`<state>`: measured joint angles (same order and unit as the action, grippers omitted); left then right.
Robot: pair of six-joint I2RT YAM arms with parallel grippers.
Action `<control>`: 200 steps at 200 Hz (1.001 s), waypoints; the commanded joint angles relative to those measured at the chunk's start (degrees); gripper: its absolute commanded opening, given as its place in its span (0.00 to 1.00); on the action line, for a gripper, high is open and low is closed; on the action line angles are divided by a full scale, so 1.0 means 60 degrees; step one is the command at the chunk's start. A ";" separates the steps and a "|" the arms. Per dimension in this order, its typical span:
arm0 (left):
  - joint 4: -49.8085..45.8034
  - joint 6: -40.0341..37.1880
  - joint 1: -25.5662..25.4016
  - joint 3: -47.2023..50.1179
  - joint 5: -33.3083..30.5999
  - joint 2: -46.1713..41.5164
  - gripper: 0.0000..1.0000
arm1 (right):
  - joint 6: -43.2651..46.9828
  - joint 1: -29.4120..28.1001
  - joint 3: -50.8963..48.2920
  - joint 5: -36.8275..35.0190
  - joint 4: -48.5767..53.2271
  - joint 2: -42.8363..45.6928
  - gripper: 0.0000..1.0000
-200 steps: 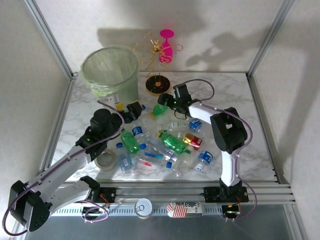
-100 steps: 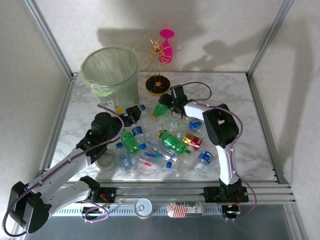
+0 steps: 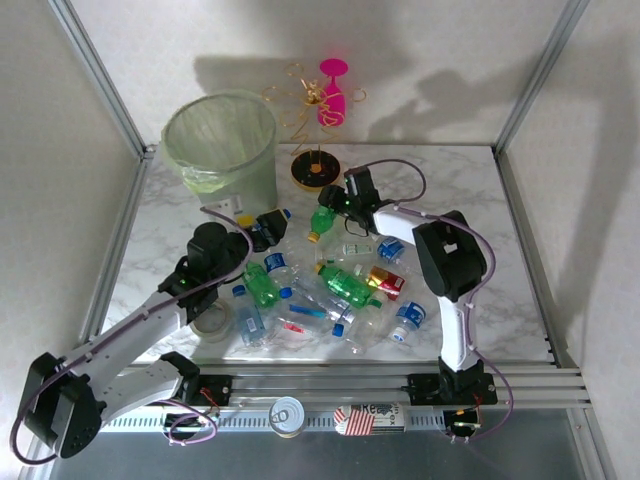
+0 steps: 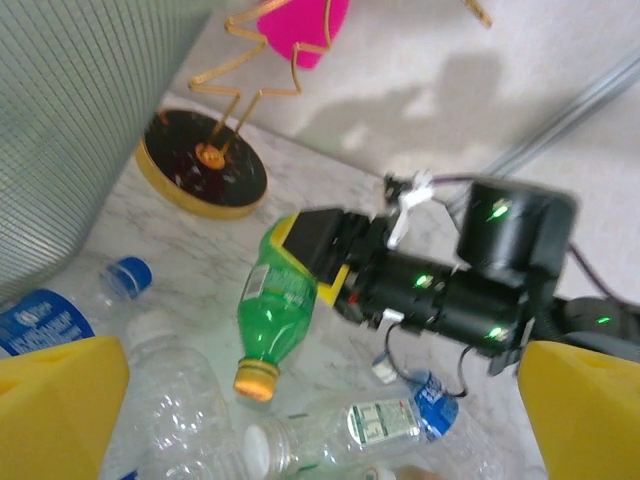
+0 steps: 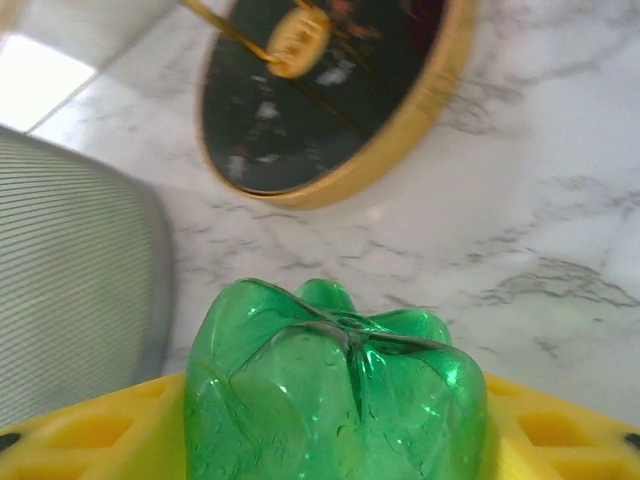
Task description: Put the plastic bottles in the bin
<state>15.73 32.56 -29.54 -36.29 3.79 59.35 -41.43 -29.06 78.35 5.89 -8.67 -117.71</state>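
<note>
The right hand clamps the base of the green plastic bottle with a yellow cap at 12 o'clock of the clear-bottle heap on the marble desk, likely for carrying to the round grey-green lined bin at 11 o'clock, while the left hand hovers wide open.

Top cam sits high behind the arm bases, looking down over the whole table toward the back wall. Left wrist cam is raised, facing across at the green bottle and gold-rimmed disc. Right wrist cam's jammed right up against that same bottle, disc just beyond.
</note>
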 commanded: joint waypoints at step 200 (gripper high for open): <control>0.0987 -0.0636 -0.1660 -0.3178 0.1873 0.4609 0.86 | 0.1357 0.0057 -0.3153 0.2531 -0.0863 0.5685 0.49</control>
<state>20.75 30.33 -39.07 -53.49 16.47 86.74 -32.82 -28.97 60.23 19.40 -11.81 -85.78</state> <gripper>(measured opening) 0.890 0.596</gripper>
